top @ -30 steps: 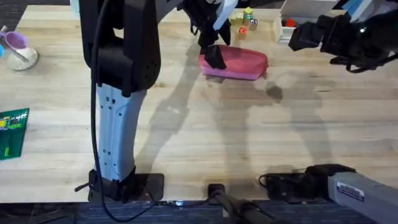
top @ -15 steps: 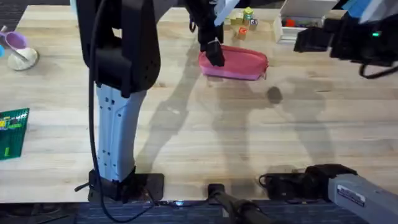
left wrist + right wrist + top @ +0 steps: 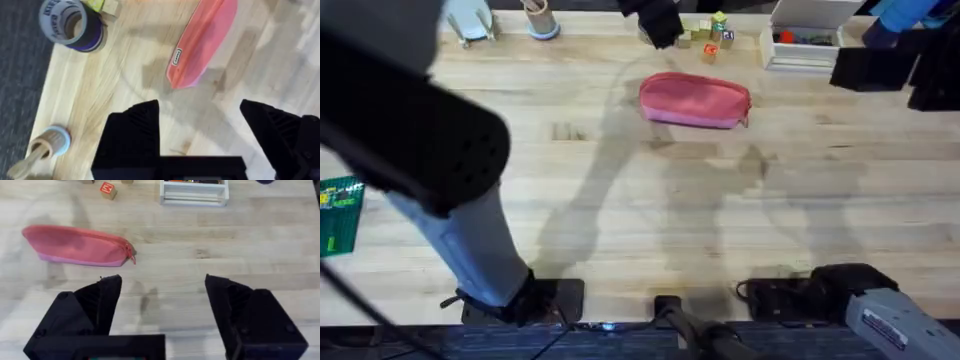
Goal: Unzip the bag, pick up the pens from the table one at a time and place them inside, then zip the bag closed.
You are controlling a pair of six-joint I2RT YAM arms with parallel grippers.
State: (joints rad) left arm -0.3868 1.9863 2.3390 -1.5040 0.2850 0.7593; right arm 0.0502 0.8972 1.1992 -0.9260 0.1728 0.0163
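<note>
A: Pink fabric, first entry: the bag [image 3: 695,100] lies flat on the table [image 3: 650,210], toward the far side, a little right of the middle. From the right wrist view the bag [image 3: 75,245] looks zipped along its top seam, the pull at its right-hand end.

B: Agreed. We log it as closed, nothing touching it. In the left wrist view the bag [image 3: 202,42] sits well ahead of the left gripper [image 3: 200,127], bare wood between them.

A: State of that gripper?

B: Its two black fingers [image 3: 132,130] stand wide apart with nothing between them. Released, we say.

A: And the right gripper [image 3: 162,312]?

B: Same note: spread wide, empty, poised above bare table, the bag beyond it and to one side.

A: Other items we can see. A white tray [image 3: 805,40] at the far edge, right of the bag; small coloured blocks [image 3: 710,30] near the far edge just behind the bag.

B: We add a roll of tape [image 3: 72,25] at the table's edge, and a green building-brick baseplate at the left edge overhead. The left arm [image 3: 420,150] rises large and dark close under the overhead camera.
</note>
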